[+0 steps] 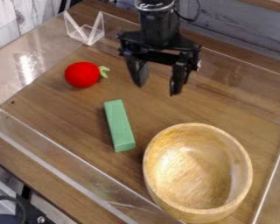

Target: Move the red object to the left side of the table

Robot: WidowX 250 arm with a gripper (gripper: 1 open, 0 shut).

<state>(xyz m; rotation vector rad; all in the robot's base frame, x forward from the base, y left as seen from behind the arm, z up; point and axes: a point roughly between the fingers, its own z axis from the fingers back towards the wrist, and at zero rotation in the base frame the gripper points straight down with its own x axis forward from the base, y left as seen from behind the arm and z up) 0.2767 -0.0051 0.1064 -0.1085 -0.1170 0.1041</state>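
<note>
One small round red toy fruit (81, 74), green-stemmed: on wood-grain counter (63, 107), far from round wooden bowl (199, 173), ungripped.
Black two-fingered claw (157, 81): apart, raised beyond bowl, likely for clearance.

Green block and wooden bowl sharing the foreground

A matte green rectangular block (119, 126) is lying flat near a round, pale-wood bowl (199, 173), the two standing apart, with the bowl showing its bare inside and filling the lower right of the view. A clear, angular plastic stand (84, 30) is occupying the upper left, while a black cable (11, 203) is curving through the bottom left corner.
</note>
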